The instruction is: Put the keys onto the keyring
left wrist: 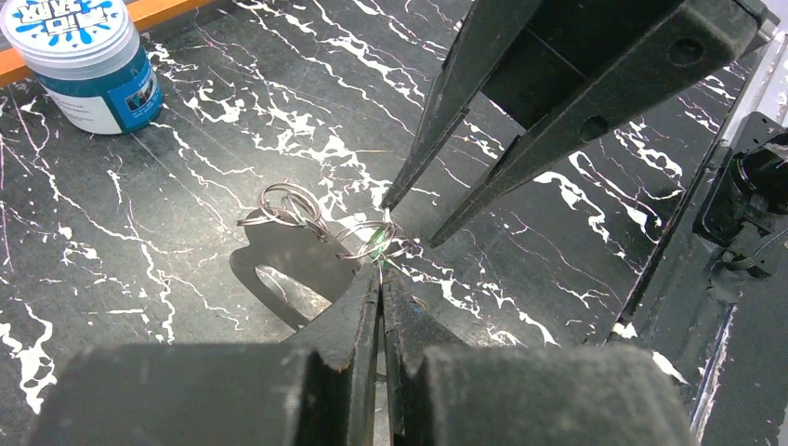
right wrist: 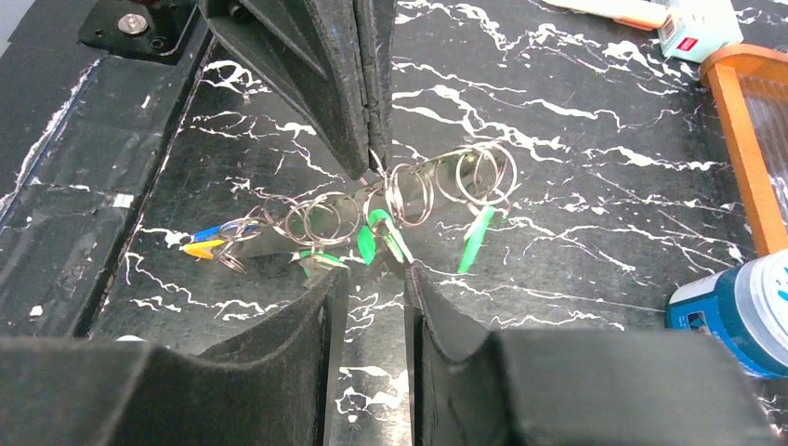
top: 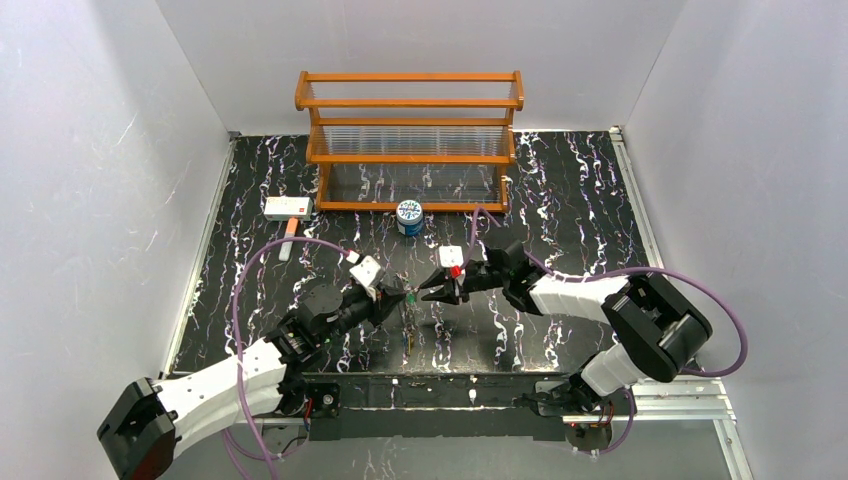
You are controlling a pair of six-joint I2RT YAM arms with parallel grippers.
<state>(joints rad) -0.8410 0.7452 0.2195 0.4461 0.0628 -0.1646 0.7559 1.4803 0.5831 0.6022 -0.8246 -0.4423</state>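
The black, white-veined counter (top: pixel 580 200) carries a wooden rack (top: pixel 410 140) along its far edge, with a blue-and-white can (top: pixel 409 216) just before it. A white box (top: pixel 288 207) lies toward the far-left corner. The keys (right wrist: pixel 372 243) and the wire keyring (right wrist: pixel 321 218) are mid-counter, nearer the near edge.

A wooden rack (top: pixel 410 158) with orange-brown rails and clear ribbed shelves stands at the back of the black, white-veined table (top: pixel 580 200). Just in front of its lower rail sits a round can (top: pixel 409 216) with a blue body and a white-and-blue lid, upright. Well to the left of the can lies a white rectangular box (top: pixel 284 208) with a red mark. A slim stick (top: pixel 288 240), orange at one end and pale at the other, lies just beside the box. Plain white walls (top: pixel 100 150) enclose the table on three sides.
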